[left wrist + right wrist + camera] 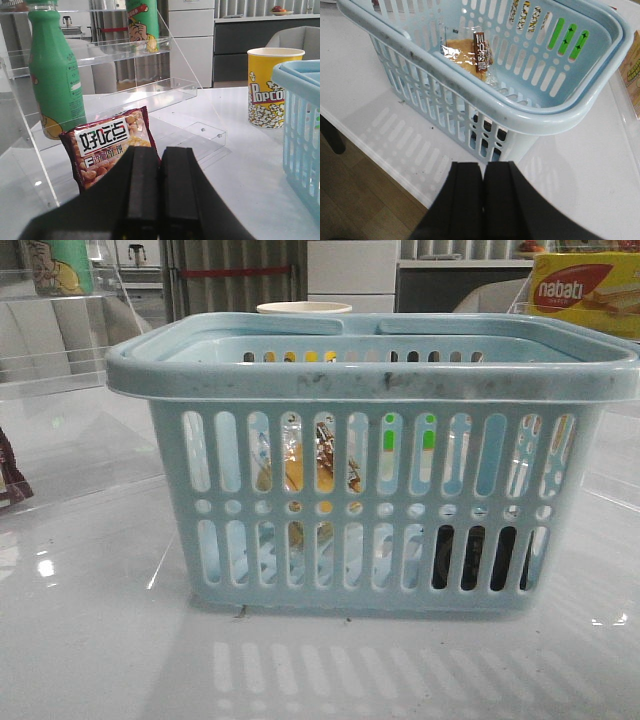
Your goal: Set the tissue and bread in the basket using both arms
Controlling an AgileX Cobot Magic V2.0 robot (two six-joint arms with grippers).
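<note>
Both items look to be in already: the bread (470,54) lies on the floor of the basket (370,375), which stands mid-bench near the front edge, and the tissue (480,558) shows dark through the slots low in its right-hand end. The left gripper (160,192) and right gripper (483,200) are both pinched closed on nothing, clear of the basket. My only worry is an arm swinging home low and clipping the thick rim, shoving the basket along the slick bench.

Front low, close; wrists behind; all share basket (370,465).
</note>
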